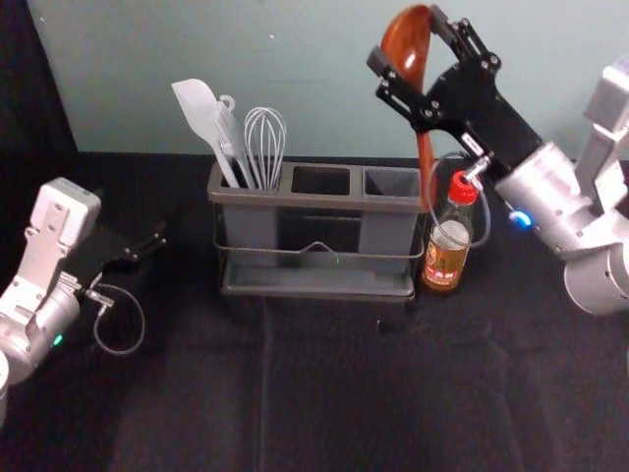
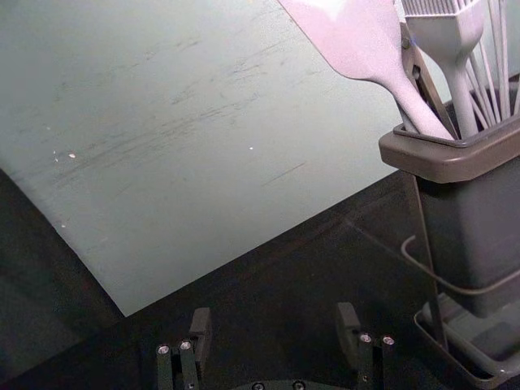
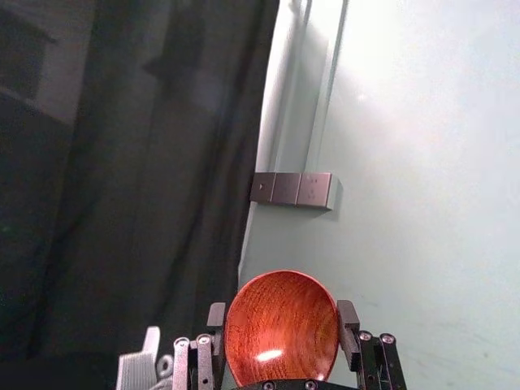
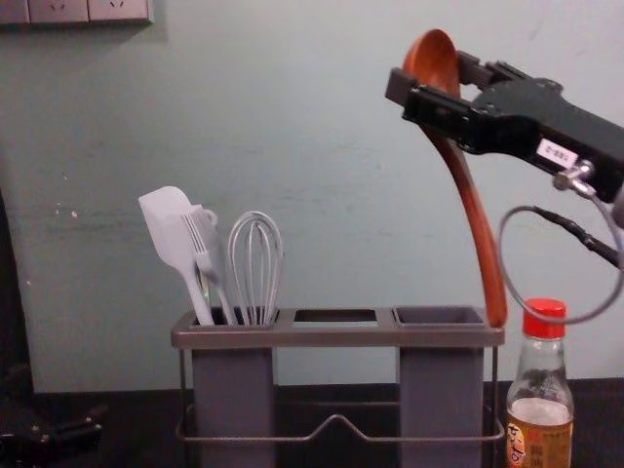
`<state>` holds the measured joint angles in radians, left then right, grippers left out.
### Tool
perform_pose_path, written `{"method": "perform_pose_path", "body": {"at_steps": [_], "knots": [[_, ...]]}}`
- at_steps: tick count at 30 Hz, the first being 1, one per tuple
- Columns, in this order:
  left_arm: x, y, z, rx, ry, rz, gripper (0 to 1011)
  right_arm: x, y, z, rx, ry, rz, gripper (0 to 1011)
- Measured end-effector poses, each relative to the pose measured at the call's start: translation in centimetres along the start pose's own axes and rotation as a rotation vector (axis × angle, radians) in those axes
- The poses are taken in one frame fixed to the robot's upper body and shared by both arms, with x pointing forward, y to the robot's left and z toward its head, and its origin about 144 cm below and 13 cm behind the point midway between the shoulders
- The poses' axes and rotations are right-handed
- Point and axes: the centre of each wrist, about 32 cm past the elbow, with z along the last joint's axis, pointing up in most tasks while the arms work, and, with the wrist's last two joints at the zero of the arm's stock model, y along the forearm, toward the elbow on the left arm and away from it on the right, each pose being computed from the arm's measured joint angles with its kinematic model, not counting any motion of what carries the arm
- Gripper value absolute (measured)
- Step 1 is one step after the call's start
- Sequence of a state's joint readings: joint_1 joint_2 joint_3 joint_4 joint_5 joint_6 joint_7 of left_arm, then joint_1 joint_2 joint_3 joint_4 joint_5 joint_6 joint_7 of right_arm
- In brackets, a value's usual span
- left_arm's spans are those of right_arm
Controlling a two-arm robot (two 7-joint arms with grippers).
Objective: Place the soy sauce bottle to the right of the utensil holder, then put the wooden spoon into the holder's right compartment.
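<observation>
The black, 2-fingered right gripper (image 1: 407, 39) is hovering high above the right end of the brown-rimmed, grey rectangular utensil holder (image 1: 324, 200), and its fingers are holding the glossy reddish-brown wooden spoon (image 1: 425, 162) by the bowl, 1 pad pressing on each side. From those fingers the long, slightly curved handle is hanging down, its lower end reaching the right end of the holder's rim, just beside the right compartment (image 4: 439, 316); whether it is touching the rim, I cannot tell. Below the same fingers, the clear glass soy sauce bottle (image 1: 448, 246) with a red cap and amber liquid is standing upright, just to the right of the holder. Lower than the right fingers and well to their left, the holder's left compartment is carrying a pale, flat-bladed spatula (image 1: 200, 108), a pale, toothed utensil (image 4: 199, 239) and a pale wire whisk (image 1: 265, 138). The black, 2-fingered left gripper (image 1: 149, 250) is idling low, to the left of the holder, its fingers standing wide apart. Behind the right gripper's fingers, a plain grey-green wall (image 1: 324, 79) is rising beyond the black-covered table (image 1: 324, 393).
</observation>
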<state>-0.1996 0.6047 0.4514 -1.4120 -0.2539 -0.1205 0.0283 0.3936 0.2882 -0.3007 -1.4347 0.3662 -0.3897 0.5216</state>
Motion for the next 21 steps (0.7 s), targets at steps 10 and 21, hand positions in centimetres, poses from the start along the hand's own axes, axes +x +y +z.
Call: {"method": "perform_pose_path", "body": {"at_steps": [10, 21], "knots": [[0.0, 0.0, 0.0, 0.0, 0.0, 0.0, 1005, 0.6, 1.9, -0.8, 0.016, -0.009, 0.002, 837], [0.0, 0.0, 0.0, 0.0, 0.0, 0.0, 1005, 1.1, 2.9, -3.1, 0.039, -0.003, 0.012, 836]]}}
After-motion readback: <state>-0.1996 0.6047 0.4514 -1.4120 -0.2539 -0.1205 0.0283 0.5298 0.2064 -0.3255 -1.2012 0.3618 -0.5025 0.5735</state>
